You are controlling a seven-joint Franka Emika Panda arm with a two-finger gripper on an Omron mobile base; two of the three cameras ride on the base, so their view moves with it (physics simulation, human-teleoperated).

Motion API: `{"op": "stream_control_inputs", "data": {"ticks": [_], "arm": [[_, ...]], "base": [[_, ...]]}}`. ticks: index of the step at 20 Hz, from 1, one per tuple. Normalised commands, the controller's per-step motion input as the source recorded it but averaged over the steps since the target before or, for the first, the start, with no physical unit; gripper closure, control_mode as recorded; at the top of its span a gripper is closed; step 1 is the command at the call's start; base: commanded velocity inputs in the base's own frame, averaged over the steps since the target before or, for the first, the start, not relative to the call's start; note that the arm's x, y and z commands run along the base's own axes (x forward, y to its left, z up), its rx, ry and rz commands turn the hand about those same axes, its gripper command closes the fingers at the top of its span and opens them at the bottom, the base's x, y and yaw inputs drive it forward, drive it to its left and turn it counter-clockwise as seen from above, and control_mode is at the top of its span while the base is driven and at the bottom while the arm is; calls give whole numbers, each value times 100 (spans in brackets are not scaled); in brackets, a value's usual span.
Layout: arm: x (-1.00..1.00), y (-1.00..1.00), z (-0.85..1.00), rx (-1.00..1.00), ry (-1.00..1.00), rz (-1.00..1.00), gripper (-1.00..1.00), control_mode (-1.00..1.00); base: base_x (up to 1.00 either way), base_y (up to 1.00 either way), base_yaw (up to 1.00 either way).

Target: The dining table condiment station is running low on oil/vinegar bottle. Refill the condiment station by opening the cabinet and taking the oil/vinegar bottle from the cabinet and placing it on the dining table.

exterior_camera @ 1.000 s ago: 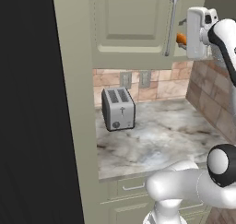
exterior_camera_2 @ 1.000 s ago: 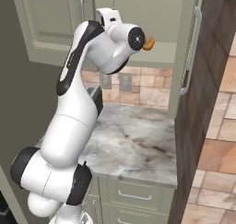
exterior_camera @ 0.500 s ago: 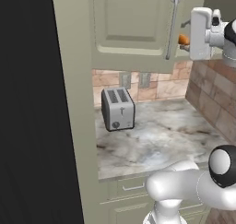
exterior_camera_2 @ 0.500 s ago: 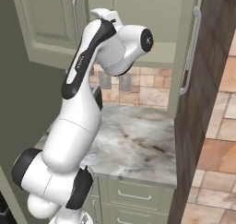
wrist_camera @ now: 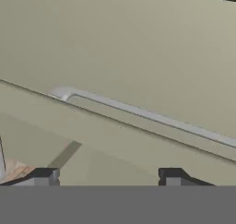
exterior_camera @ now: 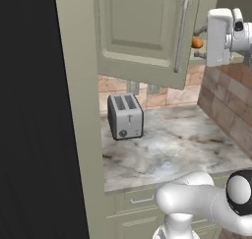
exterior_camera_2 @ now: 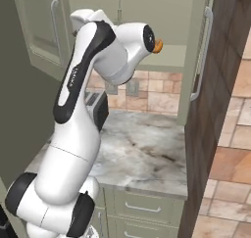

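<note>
Up on the wall above the marble counter [exterior_camera: 172, 147], the cabinet [exterior_camera: 138, 26] hangs with its doors swung outward, and our gripper [wrist_camera: 108, 177] is raised to that height at the right of the near door. In the hand view the two finger tips [wrist_camera: 44, 177] stand apart with nothing between them, so we read them as released. A silver bar handle [wrist_camera: 143, 112] runs slantwise across the green panel beyond them, apart from both tips. Where the oil/vinegar bottle stands inside the cabinet we cannot tell. We judge the main risk to be closing on air: the bar lies off the line between the tips and at an angle to them, so a squeeze from here would miss or clip it. There is also a small orange thing [exterior_camera: 197, 42] further in on the shelf, and a careless sweep could knock it down onto the counter. The swung door is near the arm too, so a wide move could bump it. By our count there are two open doors in the right base view, each with one bar handle, one toaster [exterior_camera: 125, 116], one orange thing and two wall sockets [exterior_camera: 133, 88] on the tiles.
</note>
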Motion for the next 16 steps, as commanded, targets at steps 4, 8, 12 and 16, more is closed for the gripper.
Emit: {"op": "stream_control_inputs", "data": {"ticks": [4, 8, 12, 16], "arm": [[-74, 100, 0, -19, -26, 14, -100, -100], [-56, 100, -8, -16, -27, 14, -100, -100], [-38, 100, -12, -13, -24, 15, -100, -100], [-24, 100, -18, -11, -21, 16, -100, -100]], "base": [[0, 0, 0], [0, 0, 0], [0, 0, 0], [0, 0, 0]]}}
